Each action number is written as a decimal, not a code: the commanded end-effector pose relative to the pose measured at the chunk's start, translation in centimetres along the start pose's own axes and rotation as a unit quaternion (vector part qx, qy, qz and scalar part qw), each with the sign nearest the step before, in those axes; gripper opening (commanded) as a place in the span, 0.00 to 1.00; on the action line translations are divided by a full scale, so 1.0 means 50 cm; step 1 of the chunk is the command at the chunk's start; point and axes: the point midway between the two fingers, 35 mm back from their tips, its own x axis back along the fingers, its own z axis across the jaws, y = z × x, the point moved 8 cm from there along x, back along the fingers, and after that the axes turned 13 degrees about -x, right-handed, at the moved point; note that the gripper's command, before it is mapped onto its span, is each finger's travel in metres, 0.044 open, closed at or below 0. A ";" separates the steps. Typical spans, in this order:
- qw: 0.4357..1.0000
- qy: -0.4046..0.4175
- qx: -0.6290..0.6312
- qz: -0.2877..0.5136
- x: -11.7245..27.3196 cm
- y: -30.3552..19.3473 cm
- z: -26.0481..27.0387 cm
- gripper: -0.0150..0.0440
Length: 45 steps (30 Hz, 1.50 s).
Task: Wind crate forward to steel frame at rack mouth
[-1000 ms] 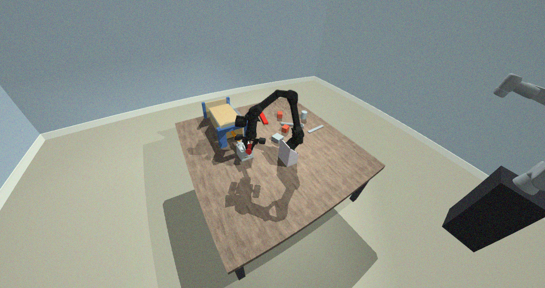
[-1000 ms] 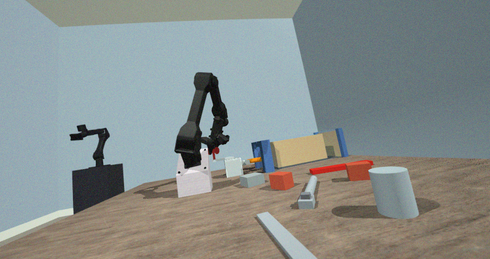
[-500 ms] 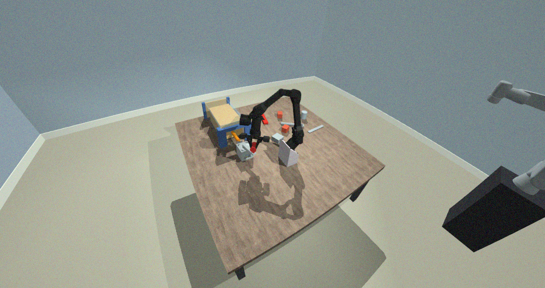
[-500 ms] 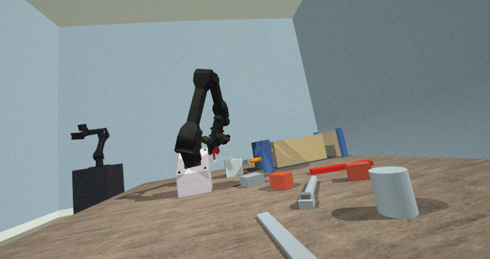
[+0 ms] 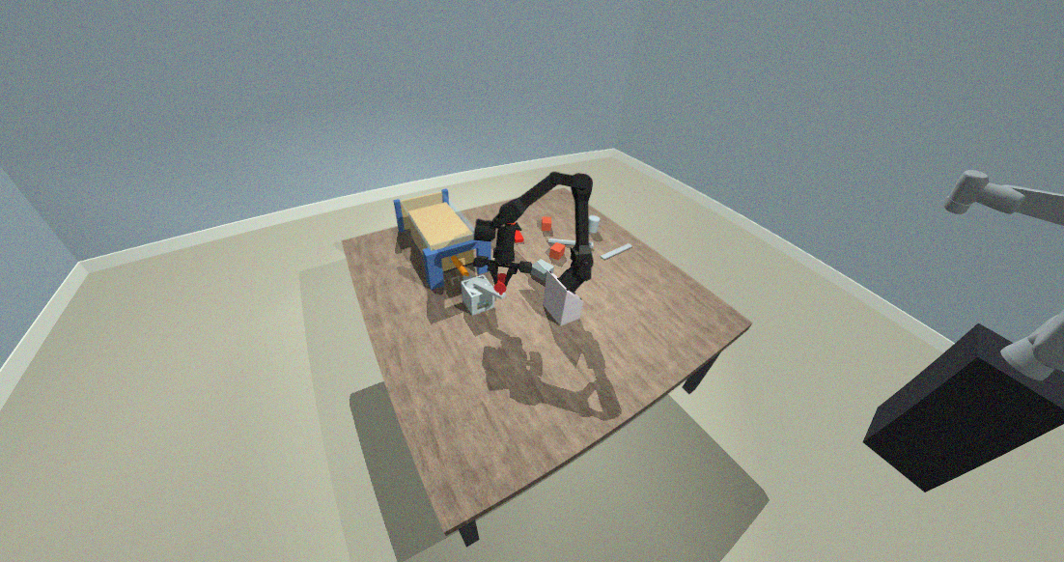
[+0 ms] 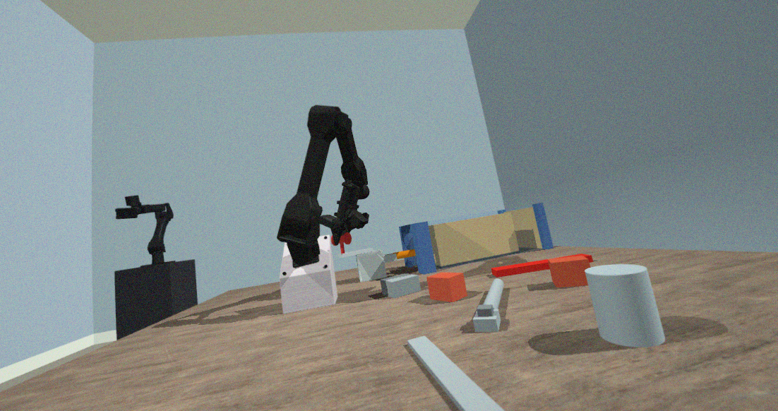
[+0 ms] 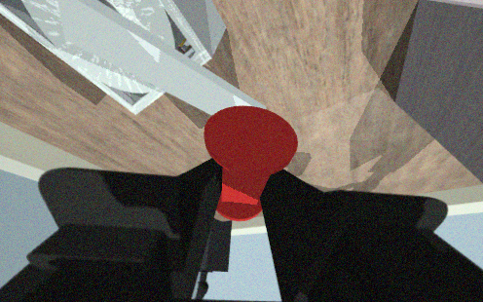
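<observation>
End effector [image 5: 502,279] [image 6: 341,239] [image 7: 241,161] grips red knob [image 5: 500,285] [image 6: 342,239] [image 7: 250,138], beside winch [image 5: 477,295] [image 6: 370,265] [image 7: 134,104], inside table edges.

Red bar [image 6: 530,265] behind grey cylinder [image 6: 625,305], lying beside orange-red block [image 6: 569,272].

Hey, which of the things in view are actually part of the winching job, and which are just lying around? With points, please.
Part of the job:
- winch [image 5: 477,301] [image 6: 370,267]
- red-knobbed handle [image 5: 500,286] [image 6: 341,239] [image 7: 250,138], held in the gripper [image 5: 502,279] [image 6: 339,237] [image 7: 241,161]
- orange strap [image 5: 461,266] [image 6: 405,254]
- blue-posted rack [image 5: 434,268] [image 6: 426,248]

Apparently just lying about:
- two orange blocks [image 5: 556,251] [image 6: 446,287]
- grey block [image 5: 542,268] [image 6: 400,286]
- grey cylinder [image 5: 593,223] [image 6: 625,306]
- red bar [image 5: 518,237] [image 6: 519,267]
</observation>
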 end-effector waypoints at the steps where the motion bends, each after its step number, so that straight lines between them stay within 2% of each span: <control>1: 1.000 -0.001 -0.007 -0.015 0.006 0.030 -0.005 0.25; 45: 1.000 -0.001 -0.009 -0.017 0.068 0.148 0.036 0.25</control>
